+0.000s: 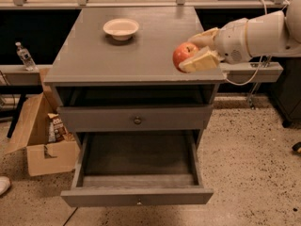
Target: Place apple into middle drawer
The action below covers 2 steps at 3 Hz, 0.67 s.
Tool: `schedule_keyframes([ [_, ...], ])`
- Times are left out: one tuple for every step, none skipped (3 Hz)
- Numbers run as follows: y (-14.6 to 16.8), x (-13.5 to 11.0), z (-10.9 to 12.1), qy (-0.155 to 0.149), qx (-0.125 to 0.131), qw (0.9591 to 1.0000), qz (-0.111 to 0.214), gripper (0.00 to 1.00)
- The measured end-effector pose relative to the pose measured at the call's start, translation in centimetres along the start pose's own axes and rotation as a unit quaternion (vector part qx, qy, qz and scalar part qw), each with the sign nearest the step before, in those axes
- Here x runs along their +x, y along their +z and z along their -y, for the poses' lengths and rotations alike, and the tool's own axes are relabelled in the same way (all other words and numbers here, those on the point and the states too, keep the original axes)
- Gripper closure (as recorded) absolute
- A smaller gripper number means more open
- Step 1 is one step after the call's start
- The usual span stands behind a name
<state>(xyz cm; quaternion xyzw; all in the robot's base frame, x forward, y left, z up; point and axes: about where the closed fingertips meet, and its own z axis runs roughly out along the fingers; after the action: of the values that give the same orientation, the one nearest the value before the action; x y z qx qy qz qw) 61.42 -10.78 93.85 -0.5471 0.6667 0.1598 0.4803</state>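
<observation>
The apple (182, 53) is red with a yellowish blush and is held in my gripper (188, 54) over the front right corner of the grey cabinet top (117, 55). The gripper's cream fingers (203, 60) close on the apple from the right, one above and one below. The arm reaches in from the right edge. The middle drawer (136, 197) is pulled out wide open below, with a flat grey front and a tiny pale knob. Its inside shows bare. The apple is well above it and to its right.
A cream shallow bowl (121, 28) sits at the back of the cabinet top. A grey drawer front with a dark knob (137, 121) is shut above the open drawer. An open cardboard box (40, 140) and a bottle (23, 55) stand to the left.
</observation>
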Motion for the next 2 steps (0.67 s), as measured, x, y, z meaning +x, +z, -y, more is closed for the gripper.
schedule_keyframes([
  [0.17, 0.68, -5.06, -0.023, -0.073, 0.9966, -0.031, 1.00],
  [0.19, 0.69, -5.09, -0.023, -0.074, 0.9965, -0.031, 1.00],
])
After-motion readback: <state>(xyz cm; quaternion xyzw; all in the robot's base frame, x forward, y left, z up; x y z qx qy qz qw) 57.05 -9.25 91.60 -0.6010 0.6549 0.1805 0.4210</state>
